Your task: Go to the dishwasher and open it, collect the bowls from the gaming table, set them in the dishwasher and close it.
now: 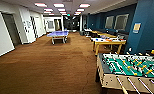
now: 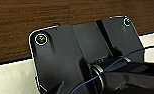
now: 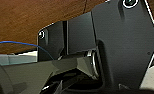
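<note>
Gaming table [image 1: 108,40] lengthwise across the view

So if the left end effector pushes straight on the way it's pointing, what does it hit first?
Most likely the brown carpet, though a pale surface beside it could come first; depth is unclear.

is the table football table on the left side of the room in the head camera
No, the table football table stands at the right of the head view, with brown carpet to its left.
</note>
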